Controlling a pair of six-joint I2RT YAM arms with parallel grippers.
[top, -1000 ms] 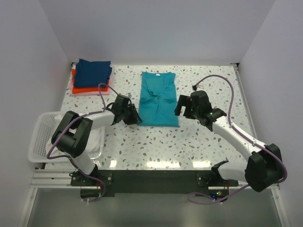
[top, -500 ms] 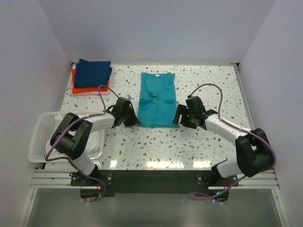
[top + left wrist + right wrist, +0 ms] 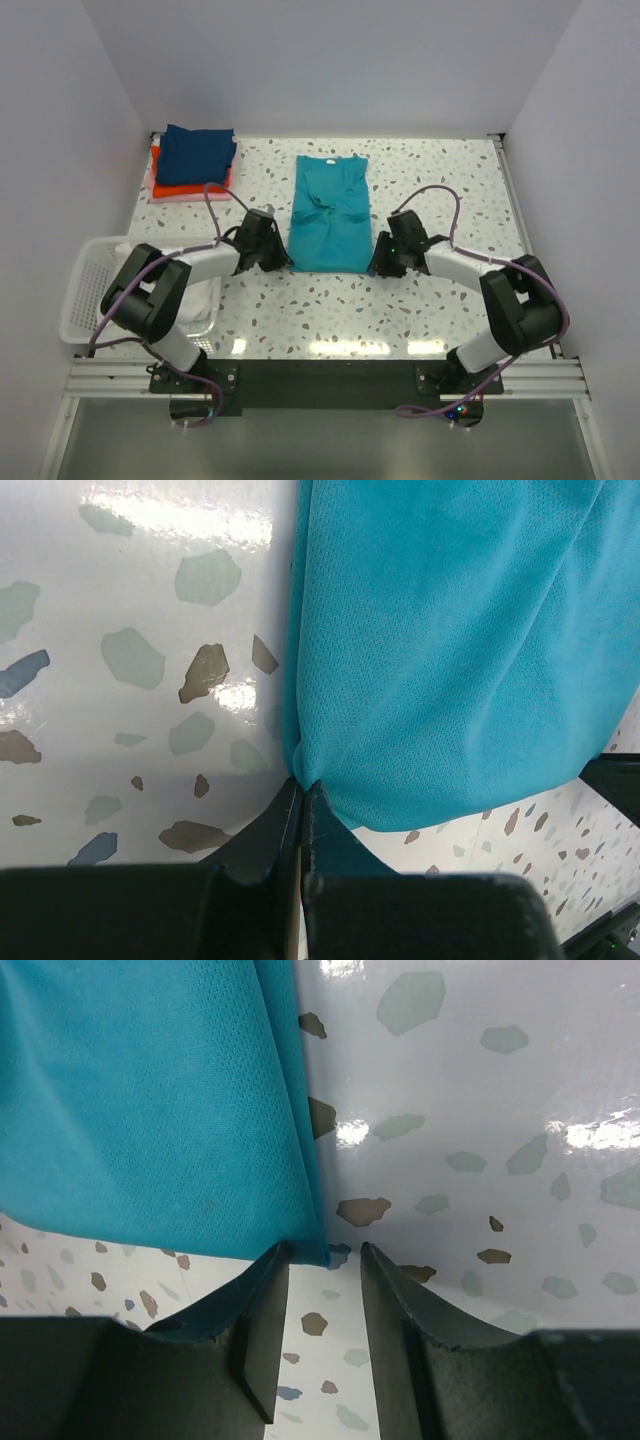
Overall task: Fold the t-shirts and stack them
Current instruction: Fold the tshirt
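The speckled desk [image 3: 430,300] carries everything. The teal shirt [image 3: 328,215] lies flat along its middle, collar toward the far edge and hem toward the near edge, folded into a long strip with some wrinkles across the chest. At the far left corner sits a stack of folded shirts: the navy shirt [image 3: 198,150] on top, the orange-red shirt [image 3: 190,187] under it, and the pink shirt [image 3: 168,197] at the bottom, showing only as a thin margin. A white basket [image 3: 85,290] stands at the left edge toward the near corner.

My two claws are low on the desk at the teal shirt's hem, one at each corner. My left claw [image 3: 303,790] is at the hem's left corner, and its jaws are pressed together on the tip of the cloth, so I am pinching that corner of the teal shirt. The rest of the shirt spreads away from my fingertips toward the far edge.

My right claw [image 3: 325,1255] is at the hem's right corner. Its jaws stand a narrow gap apart, with the corner of the teal shirt lying just inside that gap, against the inner finger [image 3: 262,1300]. The other finger does not touch the cloth.
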